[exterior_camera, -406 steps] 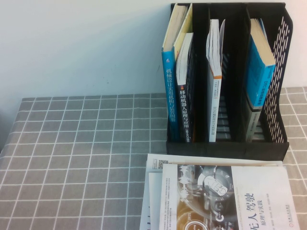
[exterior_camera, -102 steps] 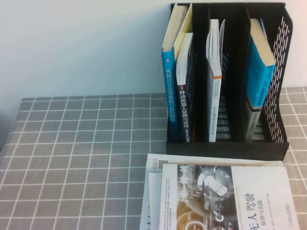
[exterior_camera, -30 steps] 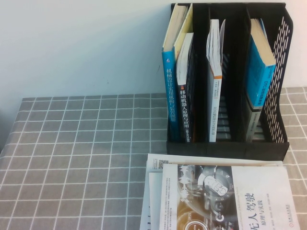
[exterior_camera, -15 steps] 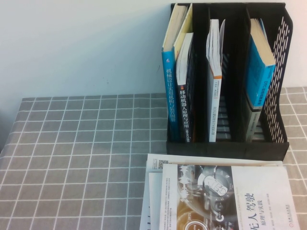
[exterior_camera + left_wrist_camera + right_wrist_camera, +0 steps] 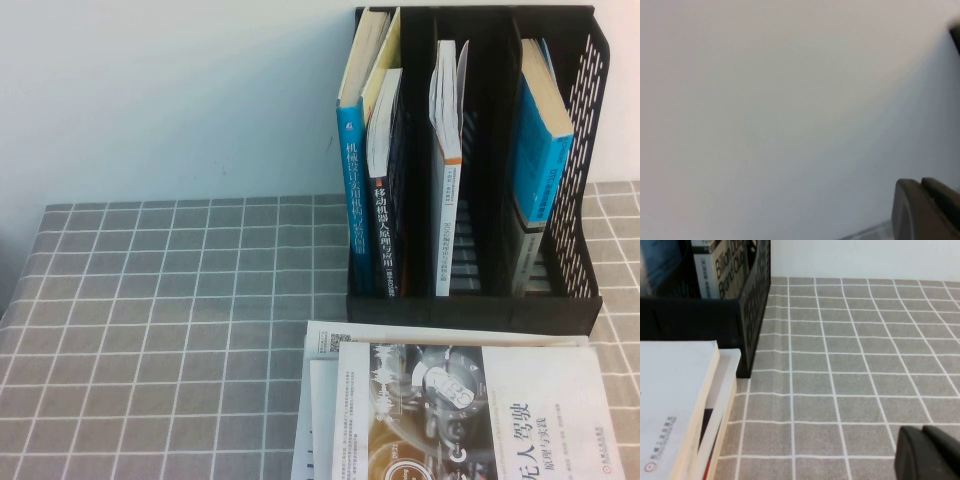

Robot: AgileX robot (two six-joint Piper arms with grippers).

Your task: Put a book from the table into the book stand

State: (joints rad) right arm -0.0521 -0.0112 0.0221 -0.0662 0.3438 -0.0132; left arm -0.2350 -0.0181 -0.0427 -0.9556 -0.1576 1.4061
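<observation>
A stack of white books [image 5: 460,410] lies flat on the table [image 5: 150,300] at the front, just before the black book stand [image 5: 480,305]; the top one has a white cover with a machine picture. The stack [image 5: 670,390] and the stand's perforated side wall [image 5: 756,300] also show in the right wrist view. The right gripper [image 5: 922,430] hovers low over the grid cloth beside the stack, fingers together and empty. The left gripper [image 5: 921,182] faces a bare white wall, fingers together and empty. Neither gripper shows in the high view.
The stand holds a blue book [image 5: 352,200] and a dark one [image 5: 385,220] in its left compartment, a white one [image 5: 447,180] in the middle, and a blue one [image 5: 540,150] at the right. A white wall stands behind. Grid cloth [image 5: 865,340] lies beside the stand.
</observation>
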